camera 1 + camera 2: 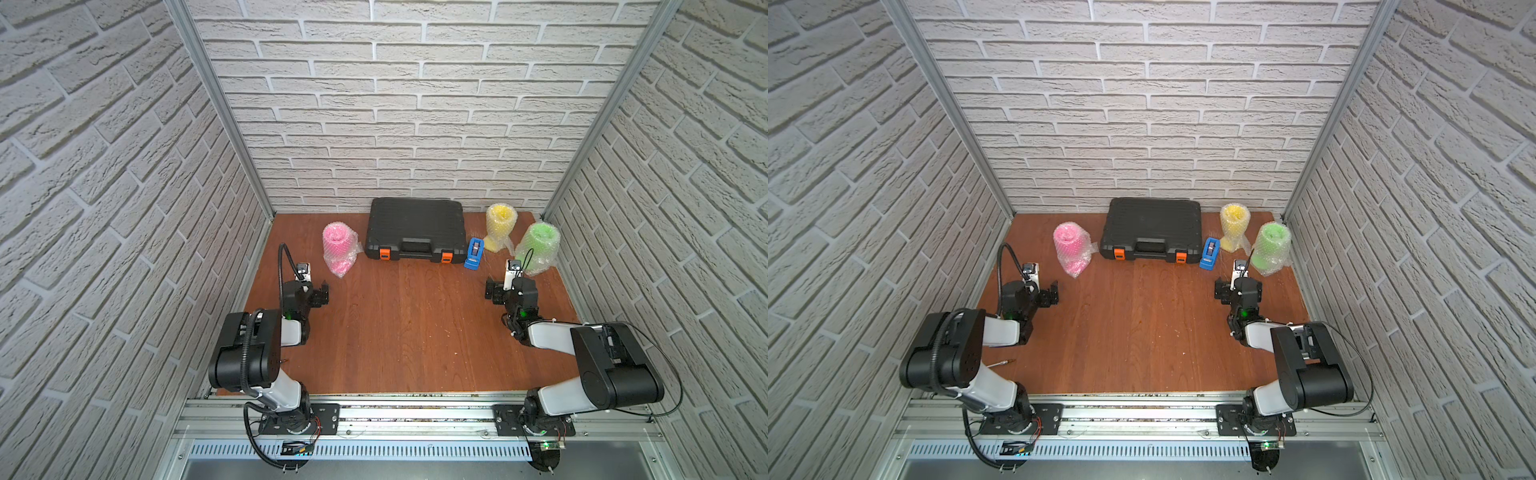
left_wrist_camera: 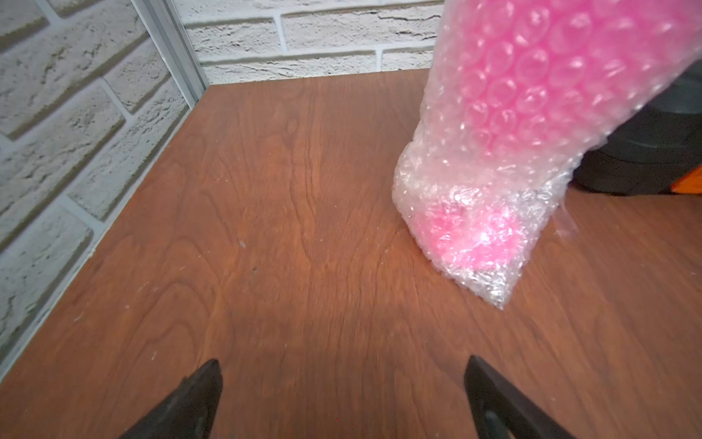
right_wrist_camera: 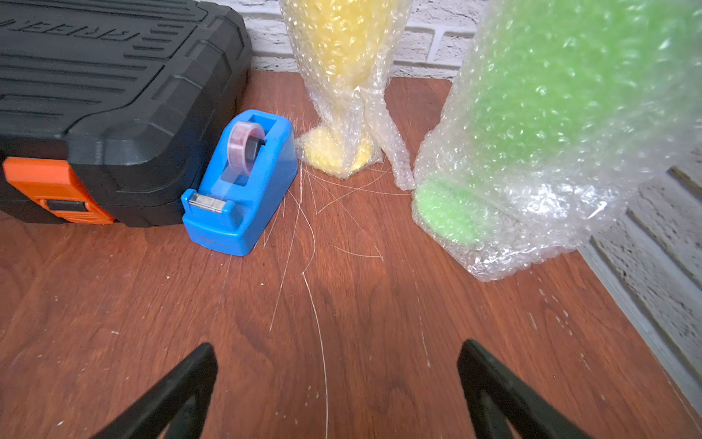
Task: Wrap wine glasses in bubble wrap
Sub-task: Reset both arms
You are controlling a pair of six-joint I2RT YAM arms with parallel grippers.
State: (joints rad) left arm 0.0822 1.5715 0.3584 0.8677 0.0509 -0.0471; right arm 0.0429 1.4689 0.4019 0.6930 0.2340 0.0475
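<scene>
My left fingers (image 2: 192,399) hung spread and empty. The pink glass (image 1: 340,249) stood upright in its bubble wrap (image 2: 475,273) just beyond them, toward the back wall, nearest my left arm. The yellow glass (image 1: 500,226) and green glass (image 1: 538,247), wrapped and upright too, stood beyond my right fingers (image 3: 190,374), which were equally spread and empty. I judged nothing was left to wrap.
</scene>
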